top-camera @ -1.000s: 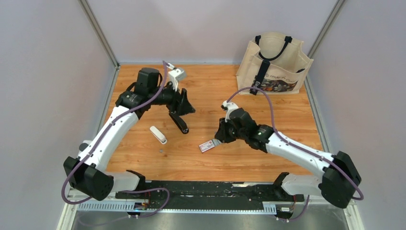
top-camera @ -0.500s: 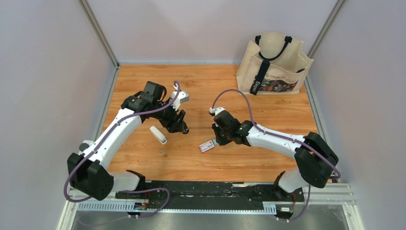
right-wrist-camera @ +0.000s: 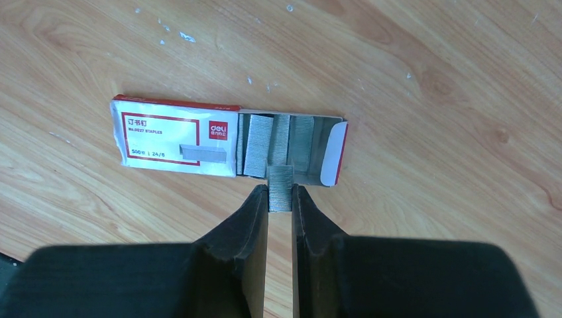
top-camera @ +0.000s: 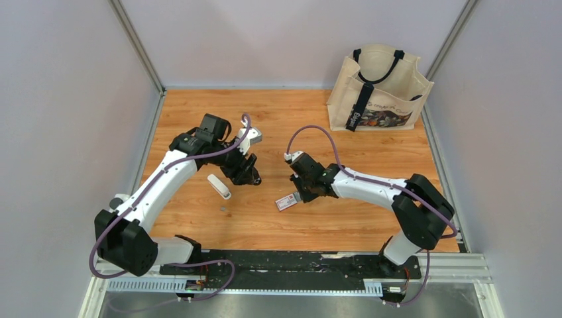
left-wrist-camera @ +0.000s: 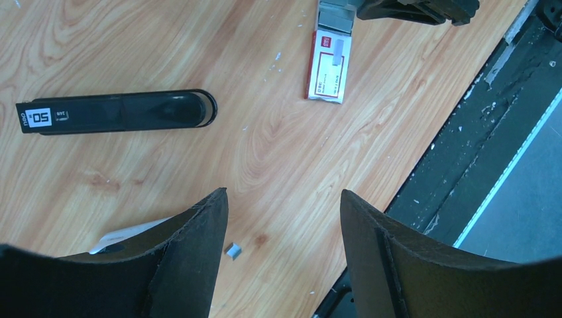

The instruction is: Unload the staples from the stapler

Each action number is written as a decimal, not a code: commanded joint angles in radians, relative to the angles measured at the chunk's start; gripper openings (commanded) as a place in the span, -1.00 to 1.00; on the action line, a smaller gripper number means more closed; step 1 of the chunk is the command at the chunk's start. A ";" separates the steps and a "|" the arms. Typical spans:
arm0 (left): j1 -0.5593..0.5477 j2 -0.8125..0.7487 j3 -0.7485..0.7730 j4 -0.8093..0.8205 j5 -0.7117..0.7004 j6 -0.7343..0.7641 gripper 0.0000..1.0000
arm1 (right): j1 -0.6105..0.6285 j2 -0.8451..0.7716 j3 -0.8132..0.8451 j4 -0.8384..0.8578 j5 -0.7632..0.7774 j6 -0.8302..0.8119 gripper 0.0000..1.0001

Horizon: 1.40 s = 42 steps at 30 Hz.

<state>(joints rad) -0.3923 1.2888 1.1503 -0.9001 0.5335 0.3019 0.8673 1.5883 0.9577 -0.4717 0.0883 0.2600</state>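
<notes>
My right gripper (right-wrist-camera: pixel 280 191) is shut on a short grey strip of staples (right-wrist-camera: pixel 280 182) at the open end of the pink-and-white box (right-wrist-camera: pixel 179 136); several more strips (right-wrist-camera: pixel 275 146) lie in its tray. In the top view the right gripper (top-camera: pixel 301 193) is at the box (top-camera: pixel 286 202). The black stapler (left-wrist-camera: pixel 119 112) lies flat on the table. My left gripper (left-wrist-camera: pixel 283 195) is open and empty above the wood near it, and it also shows in the top view (top-camera: pixel 246 172). A tiny grey staple piece (left-wrist-camera: pixel 232 250) lies by the left finger. A white stapler part (top-camera: pixel 219 187) lies left of it.
A beige tote bag (top-camera: pixel 381 86) stands at the back right. A black rail (top-camera: pixel 285 262) runs along the table's near edge. Grey walls close the sides and back.
My left gripper has come down and toward me over the black stapler. My right arm has shifted leftward while its gripper came down at the box.
</notes>
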 commanded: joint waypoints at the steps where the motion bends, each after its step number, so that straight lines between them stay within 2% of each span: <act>1: 0.003 -0.016 0.000 0.007 0.020 0.029 0.41 | 0.002 0.024 0.052 -0.022 0.001 -0.019 -0.91; 42: 0.003 -0.023 -0.014 0.024 0.040 0.034 0.40 | -0.028 0.088 0.078 -0.031 -0.064 -0.031 -0.88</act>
<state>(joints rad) -0.3923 1.2888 1.1404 -0.8932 0.5491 0.3027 0.8429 1.6676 0.9977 -0.5129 0.0383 0.2382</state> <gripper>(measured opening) 0.705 0.168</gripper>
